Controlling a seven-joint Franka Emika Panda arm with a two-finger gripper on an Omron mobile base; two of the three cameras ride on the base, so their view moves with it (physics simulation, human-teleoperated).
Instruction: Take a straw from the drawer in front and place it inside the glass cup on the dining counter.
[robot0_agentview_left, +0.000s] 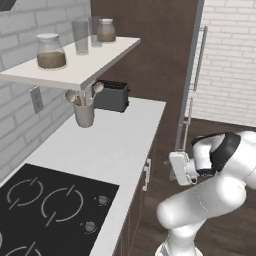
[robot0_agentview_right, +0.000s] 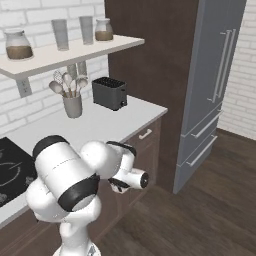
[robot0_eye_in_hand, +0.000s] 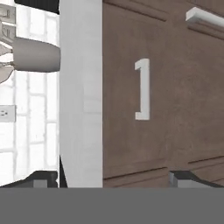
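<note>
On the shelf (robot0_agentview_left: 75, 75) we see two lidded jars with brown contents, one at the near end (robot0_agentview_left: 50, 51) and one at the far end (robot0_agentview_left: 106, 30), with two tall clear glasses (robot0_agentview_left: 81, 36) standing empty between them. Below, on the white worktop (robot0_agentview_left: 110, 145), a grey utensil crock (robot0_agentview_left: 84, 114) holds spoons and a whisk, handles down, heads fanning upward. A dark toaster (robot0_agentview_left: 111, 96) sits just beside it, and a black cooktop (robot0_agentview_left: 50, 210) is set into the near end.

The drawer (robot0_eye_in_hand: 144, 92) is shut, its brown front panel flush under the worktop edge. Its pale bar handle (robot0_eye_in_hand: 142, 89) faces our gripper (robot0_eye_in_hand: 113, 180); in the hand view, which is rolled sideways, the handle's long axis appears upright, while in the right base view it runs level along the cabinet front. Our gripper is near the panel but apart from it, jaws spread wide, holding nothing. A grey refrigerator (robot0_agentview_right: 215, 85) stands beyond the cabinets.
</note>
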